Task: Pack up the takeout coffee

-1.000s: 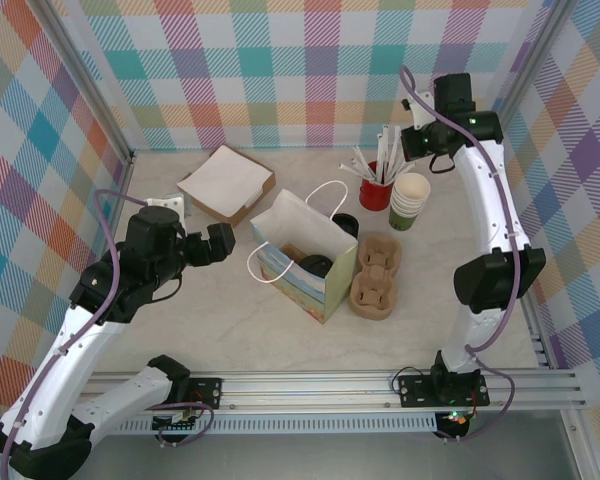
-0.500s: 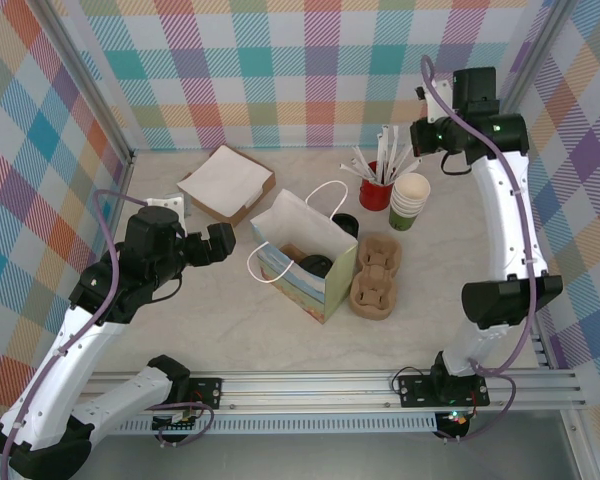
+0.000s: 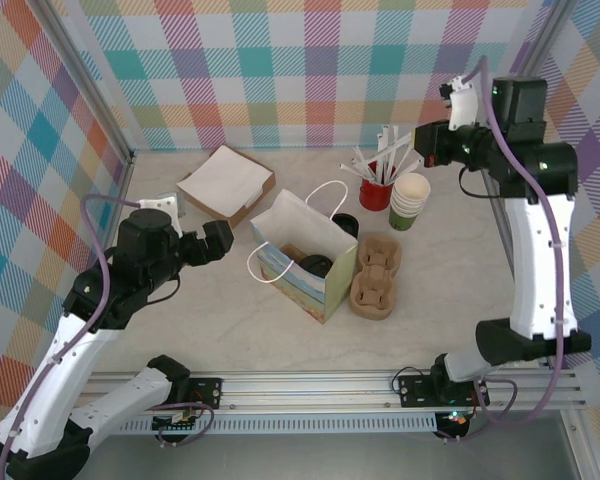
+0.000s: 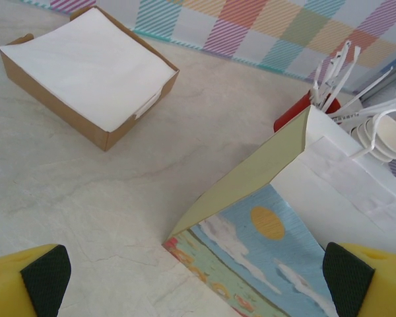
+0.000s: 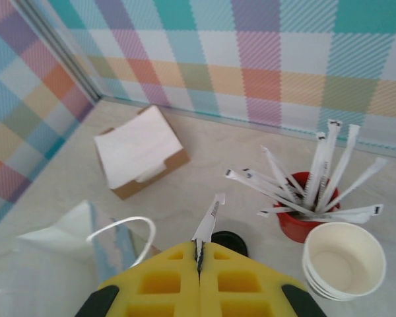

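1. 2 grippers are over a pale marbled table [image 3: 220,310]. The left gripper [image 3: 217,242] hangs high on the left side and points toward the paper bag [image 3: 302,262]. Its jaws stand wide apart with nothing between them.
2. In the left wrist view the left gripper [image 4: 198,281] shows its 2 yellow fingertips [image 4: 43,277] at the bottom corners. The paper bag [image 4: 297,224] rises ahead of them, its printed side showing blue sky and an orange sun.
3. The right gripper [image 3: 423,155] is raised at the far right, just above the red cup [image 3: 377,192] of white-wrapped straws. In the right wrist view the right gripper [image 5: 199,264] has its jaws pressed together on 1 wrapped straw [image 5: 208,223], which sticks up out of the seam between them.
4. A stack of empty paper cups, olive-green outside and cream-white inside, stands upright on the table at the far right. It is just beside the red cup, on that cup's right, and apart from both grippers. From the right wrist the stack shows several nested rims, 1 inside another.
5. The brown pulp cup carrier [image 3: 377,272] lies flat just to the right of the bag, nearer than the stack of paper cups.
6. The bag stands open with its white handles up. Something dark and round sits inside, though I cannot tell what it is. A black round thing [image 3: 346,222] lies on the table between the bag and the red cup.
7. A brown box [image 3: 225,183] of white paper sits toward the far left, well apart from the cups.
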Robot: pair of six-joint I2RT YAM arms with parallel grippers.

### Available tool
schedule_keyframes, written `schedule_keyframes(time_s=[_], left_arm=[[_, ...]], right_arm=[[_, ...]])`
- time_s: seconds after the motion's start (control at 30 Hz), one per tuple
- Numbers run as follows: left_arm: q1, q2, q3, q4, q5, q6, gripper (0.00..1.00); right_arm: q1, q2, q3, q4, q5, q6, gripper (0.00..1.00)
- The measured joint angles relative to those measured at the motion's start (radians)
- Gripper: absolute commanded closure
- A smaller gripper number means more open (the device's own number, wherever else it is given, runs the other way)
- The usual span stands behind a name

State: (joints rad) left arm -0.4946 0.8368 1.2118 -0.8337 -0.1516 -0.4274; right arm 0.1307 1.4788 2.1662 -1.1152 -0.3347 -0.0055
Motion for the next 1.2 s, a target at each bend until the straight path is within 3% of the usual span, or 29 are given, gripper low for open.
schedule_keyframes(time_s=[0.27, 0.63, 0.87, 1.2], left_arm=[[0.0, -0.027, 0.0, 0.002, -0.007, -0.023, 0.0], [0.0, -0.036, 0.0, 0.002, -0.007, -0.03, 0.0], [0.0, -0.036, 0.0, 0.002, -0.007, -0.034, 0.0], [0.0, -0.058, -0.014, 0.0, -0.008, -0.049, 0.0]], right_arm=[[0.002, -0.172, -0.067, 0.071, -0.159, 0.101, 0.95], [0.063, -0.246, -0.2, 0.092, -0.322, 0.212, 0.96], [0.19, -0.232, -0.256, 0.081, -0.29, 0.23, 0.96], [0.46, -0.066, -0.244, 0.053, -0.077, 0.202, 0.95]])
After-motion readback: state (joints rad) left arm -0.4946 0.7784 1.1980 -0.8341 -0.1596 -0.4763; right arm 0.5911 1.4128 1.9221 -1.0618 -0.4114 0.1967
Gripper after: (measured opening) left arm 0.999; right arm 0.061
